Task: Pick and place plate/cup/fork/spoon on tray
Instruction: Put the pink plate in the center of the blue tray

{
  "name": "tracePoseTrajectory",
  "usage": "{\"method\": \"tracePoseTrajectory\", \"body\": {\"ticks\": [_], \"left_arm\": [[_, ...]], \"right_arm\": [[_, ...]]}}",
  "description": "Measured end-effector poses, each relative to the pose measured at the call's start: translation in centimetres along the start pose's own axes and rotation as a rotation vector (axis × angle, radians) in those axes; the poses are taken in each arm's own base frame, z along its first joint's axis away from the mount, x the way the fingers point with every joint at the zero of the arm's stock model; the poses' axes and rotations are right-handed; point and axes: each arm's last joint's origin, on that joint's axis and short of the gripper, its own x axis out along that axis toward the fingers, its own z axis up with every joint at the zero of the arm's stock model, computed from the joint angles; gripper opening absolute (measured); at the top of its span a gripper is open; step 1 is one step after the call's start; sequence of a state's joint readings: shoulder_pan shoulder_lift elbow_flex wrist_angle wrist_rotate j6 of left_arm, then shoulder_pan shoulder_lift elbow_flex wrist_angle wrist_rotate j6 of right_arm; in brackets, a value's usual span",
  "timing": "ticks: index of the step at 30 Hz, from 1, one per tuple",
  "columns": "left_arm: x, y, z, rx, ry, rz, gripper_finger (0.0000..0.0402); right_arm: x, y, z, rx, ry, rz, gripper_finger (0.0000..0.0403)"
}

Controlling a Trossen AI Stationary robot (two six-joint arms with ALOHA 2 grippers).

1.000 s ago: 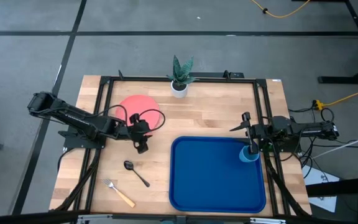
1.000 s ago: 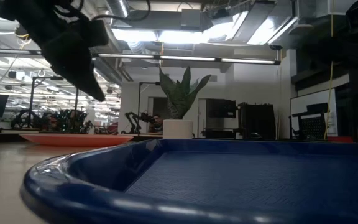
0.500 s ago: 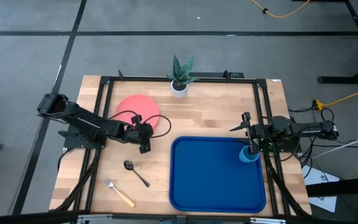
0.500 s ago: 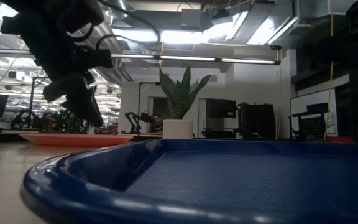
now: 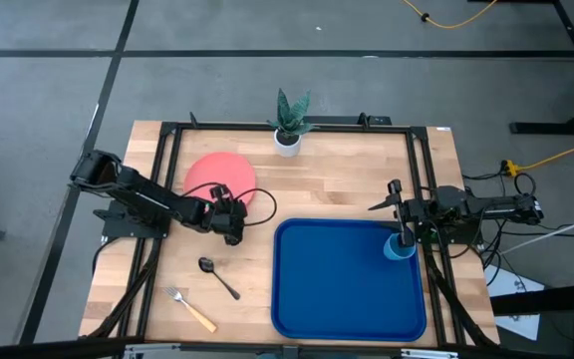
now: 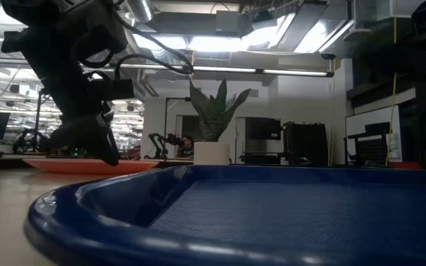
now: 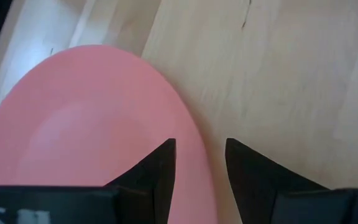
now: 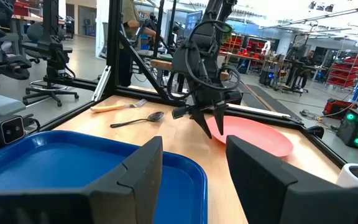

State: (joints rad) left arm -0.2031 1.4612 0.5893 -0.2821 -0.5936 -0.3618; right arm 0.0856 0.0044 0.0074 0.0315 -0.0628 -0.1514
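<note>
Left wrist view shows left hand straddling plate rim.

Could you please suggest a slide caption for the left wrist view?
Left gripper, fingers open, straddles the rim of the pink plate on the wooden table.

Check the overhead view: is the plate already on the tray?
No. The plate lies on the bare wooden table, up and left of the tray, clear of its rim.
</note>
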Motion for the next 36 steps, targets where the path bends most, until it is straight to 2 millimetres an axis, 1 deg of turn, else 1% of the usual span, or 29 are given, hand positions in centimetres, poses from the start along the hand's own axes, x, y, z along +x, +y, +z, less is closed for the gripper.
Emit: {"method": "tracePoseTrajectory", "body": {"ticks": [7,13,14,16,19,20,22,25,27,31,36], "left_arm": [[0.9,-0.4,-0.8,0.037,0.063,0.022,0.0133],[1.5,-0.5,-1.0,-0.012,0.056,0.098,0.0129],[1.5,-0.5,-1.0,-0.011,0.052,0.109,0.0122],[1.5,-0.4,-1.0,-0.009,0.043,0.142,0.0094],[1.4,-0.4,-0.5,-0.017,0.024,0.157,0.0025],[1.3,-0.5,-0.2,-0.022,0.019,0.155,0.0014],[1.0,-0.6,0.7,-0.012,0.017,0.138,0.0008],[-0.6,-1.2,3.0,0.031,0.014,0.07,0.0003],[-2.2,-1.8,4.8,0.077,0.01,0.043,0.0002],[-6.7,-2.8,8.4,0.172,-0.044,0.036,0.0001],[-12.0,-4.4,11.7,0.211,-0.199,-0.049,0.0001]], "right_arm": [[0.0,0.0,0.0,0.0,0.0,0.0,0.0182],[0.0,0.0,0.0,0.0,0.0,0.0,0.0182],[0.0,0.0,0.0,0.0,0.0,0.0,0.0182],[0.0,0.0,0.0,0.0,0.0,0.001,0.0182],[0.0,0.0,0.0,0.0,0.0,0.001,0.0182],[0.0,0.0,0.0,0.0,0.0,0.0,0.0182],[0.0,0.0,0.0,0.0,0.0,0.001,0.0182],[0.0,0.0,0.0,0.0,0.0,0.0,0.0182],[0.0,0.0,0.0,0.0,0.0,0.001,0.0182],[0.0,0.0,0.0,0.0,0.0,0.0,0.0182],[0.0,0.0,0.0,0.0,0.0,0.0,0.0182]]}}
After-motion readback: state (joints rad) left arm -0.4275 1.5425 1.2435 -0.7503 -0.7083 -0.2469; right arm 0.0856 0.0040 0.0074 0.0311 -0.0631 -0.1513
